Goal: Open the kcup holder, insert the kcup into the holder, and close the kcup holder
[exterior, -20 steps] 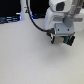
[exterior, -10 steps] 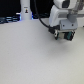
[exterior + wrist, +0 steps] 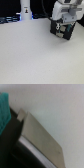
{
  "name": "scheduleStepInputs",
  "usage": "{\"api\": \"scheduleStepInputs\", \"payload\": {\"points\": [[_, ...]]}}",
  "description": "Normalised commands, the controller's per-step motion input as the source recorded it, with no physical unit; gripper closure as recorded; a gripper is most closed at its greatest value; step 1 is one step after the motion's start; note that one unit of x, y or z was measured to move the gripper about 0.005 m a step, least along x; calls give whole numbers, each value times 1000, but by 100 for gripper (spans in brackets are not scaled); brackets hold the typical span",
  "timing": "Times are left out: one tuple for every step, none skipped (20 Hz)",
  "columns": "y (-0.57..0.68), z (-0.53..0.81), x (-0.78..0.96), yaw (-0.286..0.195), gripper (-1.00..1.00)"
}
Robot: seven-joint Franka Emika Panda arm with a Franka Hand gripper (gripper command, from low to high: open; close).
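Note:
In the exterior view my gripper [image 3: 63, 29] hangs from the white arm at the back of the exterior view's right, low over the table. A dark boxy shape there merges with it; I cannot tell the gripper from the kcup holder. The wrist view is blurred. It shows a black body with a silvery edge [image 3: 30, 151] and a flat grey-beige face [image 3: 42, 136], perhaps the kcup holder. A teal-green patch [image 3: 4, 109] sits at the picture's edge; I cannot tell if it is the kcup. No fingers show clearly.
A white table [image 3: 35, 55] fills most of the exterior view. A white upright object with a blue glow [image 3: 25, 10] stands at the back on the exterior view's left, against a dark background.
The gripper has moved a little higher in the exterior view, toward the back of the table.

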Motion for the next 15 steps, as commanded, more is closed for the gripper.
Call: {"api": "scheduleStepInputs", "payload": {"points": [[386, -6, -903, 64, -100], [420, 3, -839, 72, -100], [439, 5, -786, 79, -100], [438, 8, -696, 93, -100], [451, 29, -617, 92, -100], [456, 267, -442, 70, -100], [416, 560, -197, 52, -100], [181, 865, -66, -14, -100], [155, 935, -3, -7, -100], [275, 882, -56, -22, -100], [166, 944, 5, -4, -100], [157, 886, 5, 2, -100], [195, 760, 41, -21, -100], [101, 667, 34, -1, -100], [45, 437, 71, -36, -100]]}}
